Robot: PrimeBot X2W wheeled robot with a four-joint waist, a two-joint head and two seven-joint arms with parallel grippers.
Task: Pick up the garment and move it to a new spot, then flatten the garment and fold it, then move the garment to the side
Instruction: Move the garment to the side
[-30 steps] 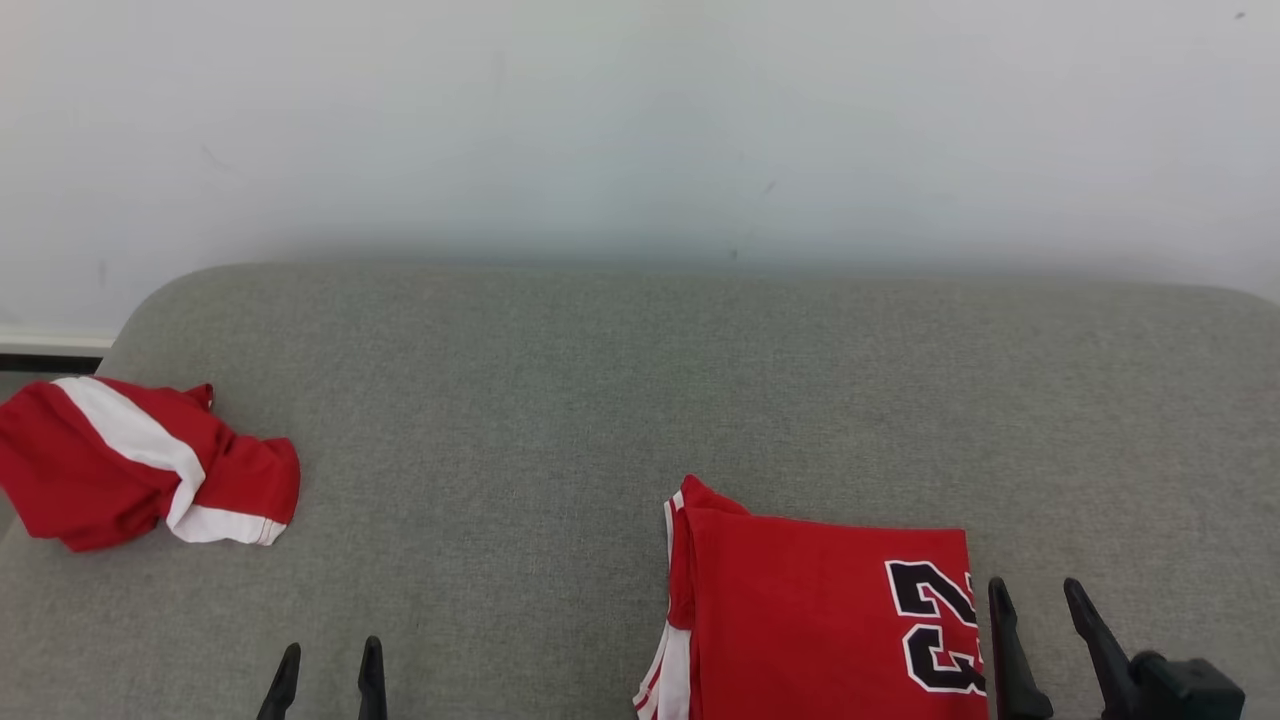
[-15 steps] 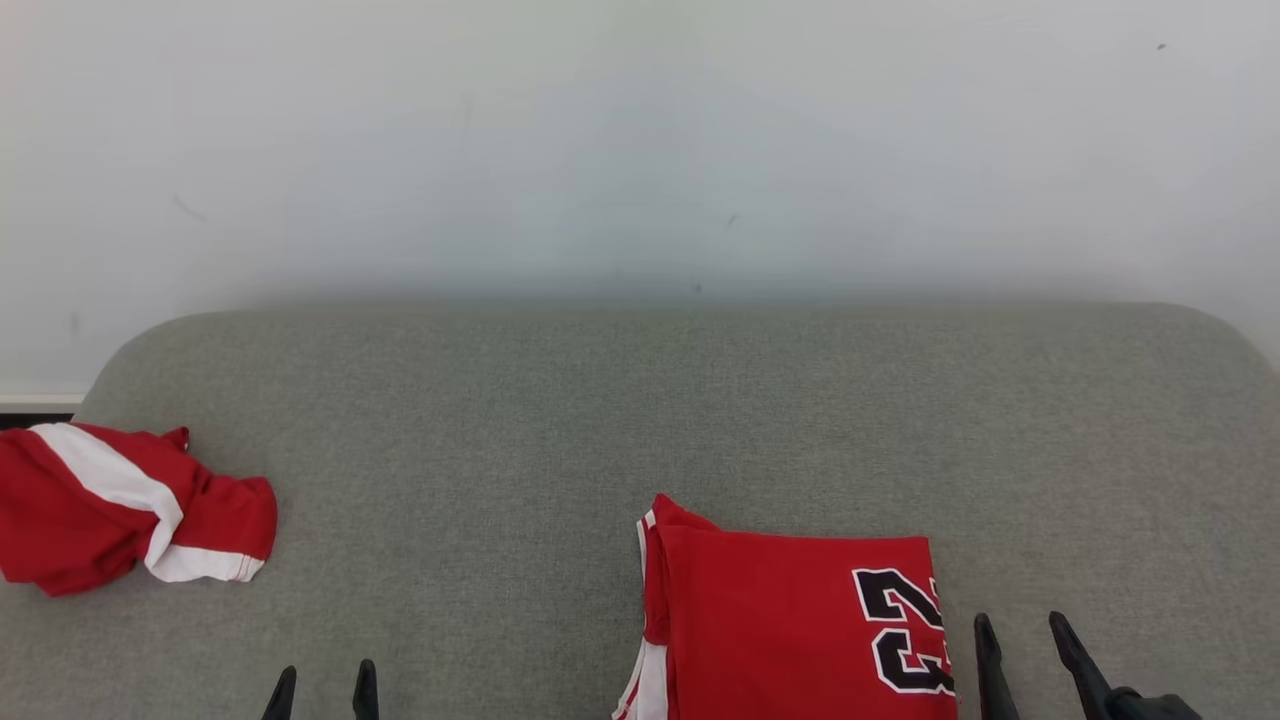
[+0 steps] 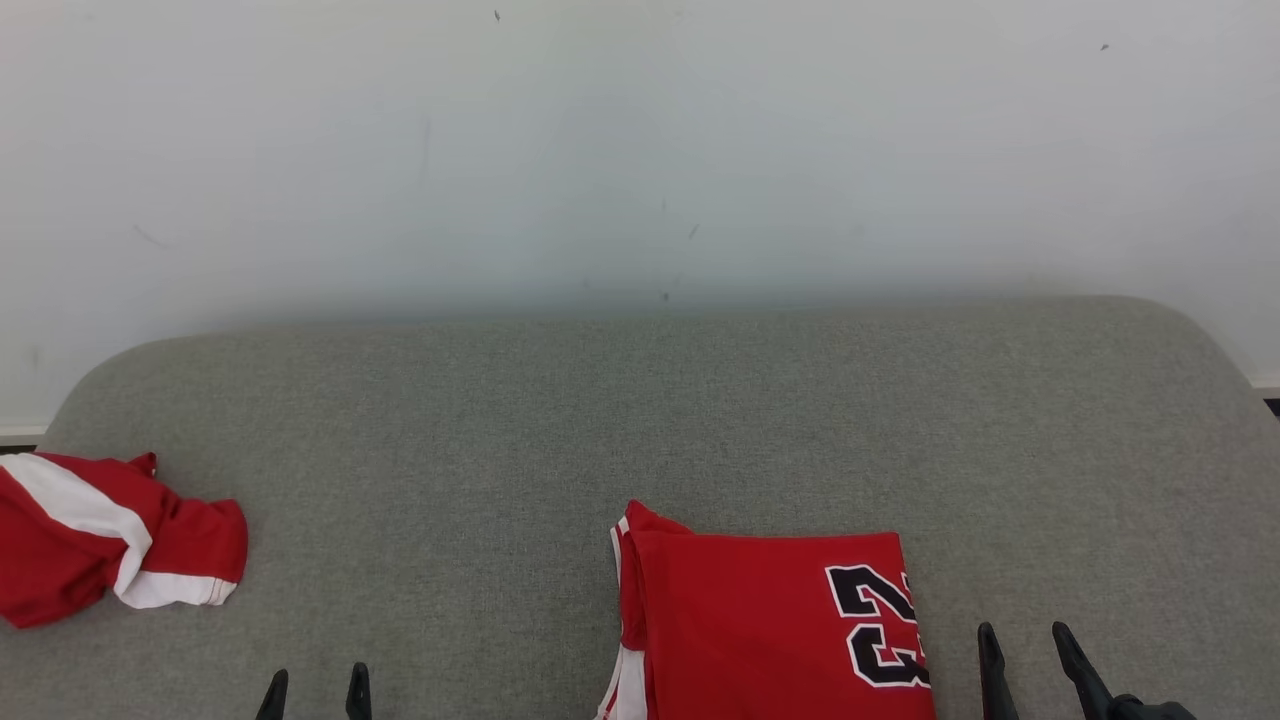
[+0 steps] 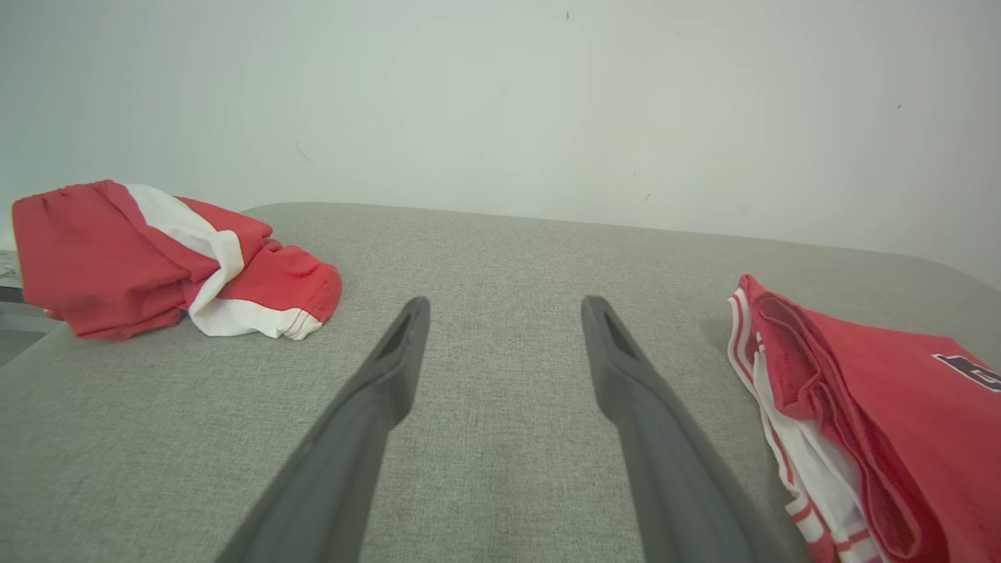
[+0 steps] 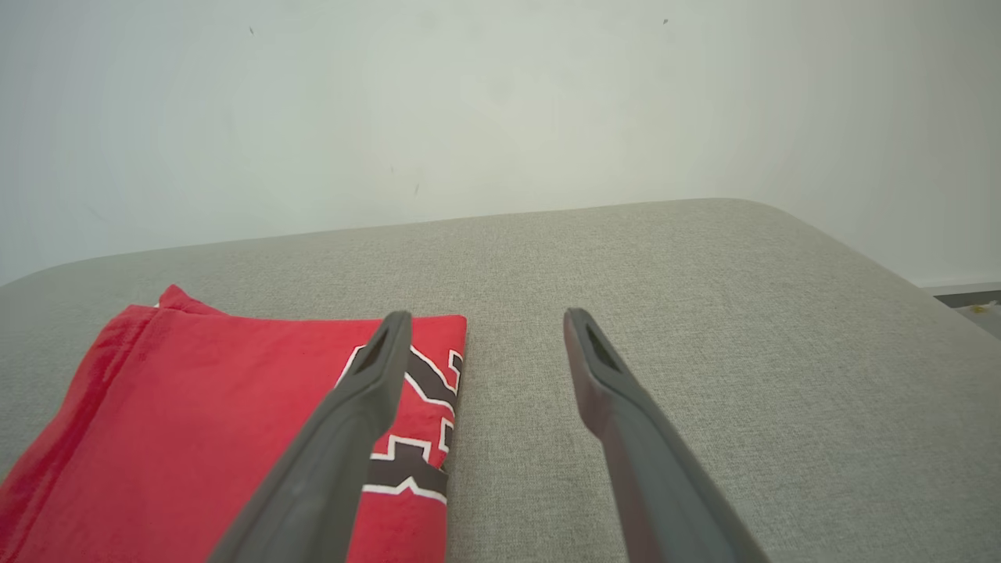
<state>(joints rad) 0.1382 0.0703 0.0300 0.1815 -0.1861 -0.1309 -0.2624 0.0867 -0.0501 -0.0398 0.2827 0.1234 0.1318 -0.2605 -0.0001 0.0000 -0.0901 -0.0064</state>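
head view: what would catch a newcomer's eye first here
The neatly folded red jersey with a black, white-edged number stands out at the lower centre-right of the grey fabric-covered surface. Next comes the crumpled red and white garment at the surface's left edge. The open, empty left gripper and right gripper poke up from the bottom edge.

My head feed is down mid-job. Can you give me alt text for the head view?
A folded red jersey with a black number lies low and right of centre on a grey cushioned surface, with the open right gripper just to its right. A crumpled red-and-white garment sits at the far left, and the open left gripper holds nothing. Behind is a pale wall.
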